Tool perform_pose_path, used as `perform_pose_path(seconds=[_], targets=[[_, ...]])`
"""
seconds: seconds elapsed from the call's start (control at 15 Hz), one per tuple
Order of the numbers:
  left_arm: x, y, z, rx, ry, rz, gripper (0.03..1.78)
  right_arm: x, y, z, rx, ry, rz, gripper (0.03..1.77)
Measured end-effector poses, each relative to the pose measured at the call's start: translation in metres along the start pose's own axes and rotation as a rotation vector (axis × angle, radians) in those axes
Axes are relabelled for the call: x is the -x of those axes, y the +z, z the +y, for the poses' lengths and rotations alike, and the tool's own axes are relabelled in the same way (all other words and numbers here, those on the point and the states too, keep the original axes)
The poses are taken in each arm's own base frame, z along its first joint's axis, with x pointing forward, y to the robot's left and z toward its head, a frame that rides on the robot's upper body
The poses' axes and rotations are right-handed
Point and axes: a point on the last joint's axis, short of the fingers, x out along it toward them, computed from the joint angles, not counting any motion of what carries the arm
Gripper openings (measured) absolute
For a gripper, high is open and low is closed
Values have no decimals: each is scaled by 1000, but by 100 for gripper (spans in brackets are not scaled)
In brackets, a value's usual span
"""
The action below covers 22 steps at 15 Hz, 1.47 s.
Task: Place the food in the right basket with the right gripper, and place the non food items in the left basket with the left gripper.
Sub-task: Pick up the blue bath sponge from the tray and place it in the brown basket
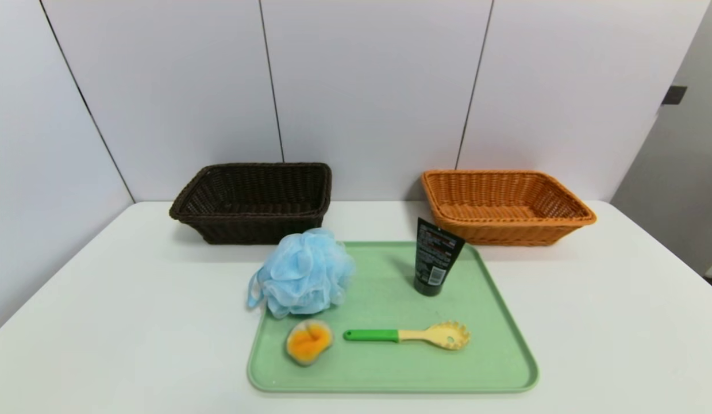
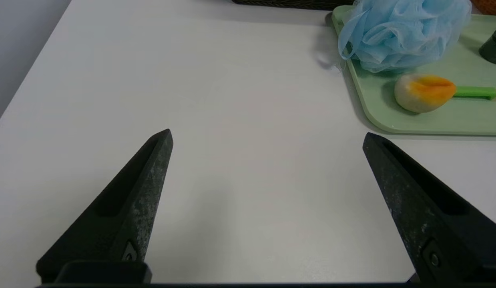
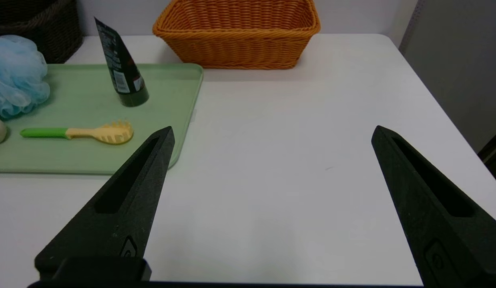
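Hovering over one table (image 1: 177, 322): two wide-open, empty end effectors, left (image 2: 268, 134) and right (image 3: 274, 128); two baskets (image 1: 252, 230).

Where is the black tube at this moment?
In the head view, the black tube stands at the tray's far right, just in front of the orange basket.

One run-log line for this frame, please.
left tool: open, over bare table | right tool: open, over bare table | tray: blue puff, black tube, pasta server, orange-white item | sorting: not begun
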Motion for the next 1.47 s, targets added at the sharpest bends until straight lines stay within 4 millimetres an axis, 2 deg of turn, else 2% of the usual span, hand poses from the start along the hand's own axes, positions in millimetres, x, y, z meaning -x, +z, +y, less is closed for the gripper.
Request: perform_pose_path(seconds=[0.2,0.53,0.8,1.07,1.27,1.47], targets=[[-19,49,-3,7,7,66,169,-21,33,0,-6,6,76,170],[-76,128,-10,10,-10,195,169,-82,77,1,-57,16,256,170],[-125,163,-24,28,-80,297,169,-133,101,2,-69,35,388,170],[-161,176,-55,114,-142,437,169,-169,117,8,-71,111,509,170],[-188,166,-86,141,-120,539,169,-184,118,21,-20,187,581,170],[-205,151,-118,171,-135,625,169,-193,116,33,10,246,607,170]])
